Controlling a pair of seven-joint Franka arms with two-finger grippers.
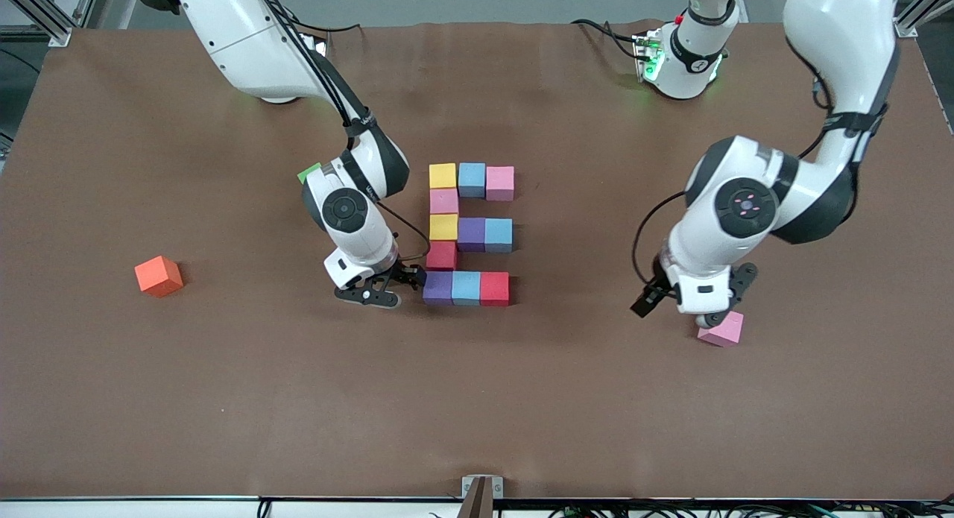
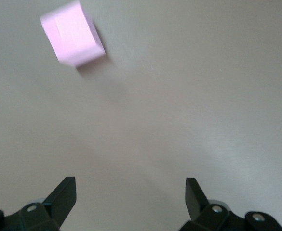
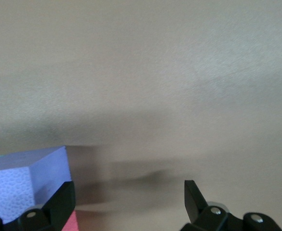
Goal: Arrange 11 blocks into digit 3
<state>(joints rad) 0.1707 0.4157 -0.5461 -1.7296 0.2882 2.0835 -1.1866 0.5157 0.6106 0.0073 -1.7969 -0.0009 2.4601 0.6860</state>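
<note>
Since the small matte foam cubes point(image 1: 467, 235) mid-counter are light and squashy, pinch flat opposite faces gently; your left end effector point(image 1: 700, 309) over the loose pink cube point(image 1: 722, 329) and right end effector point(image 1: 387, 285) both gape apart.

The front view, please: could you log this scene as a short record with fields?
figure: eleven touching blocks, three bars joined by single cubes
loose pink cube: under the left gripper, toward the left arm's end
right gripper: open, beside the purple block
left gripper: open, holding nothing
orange cube: apart
green cube: partly hidden
</note>
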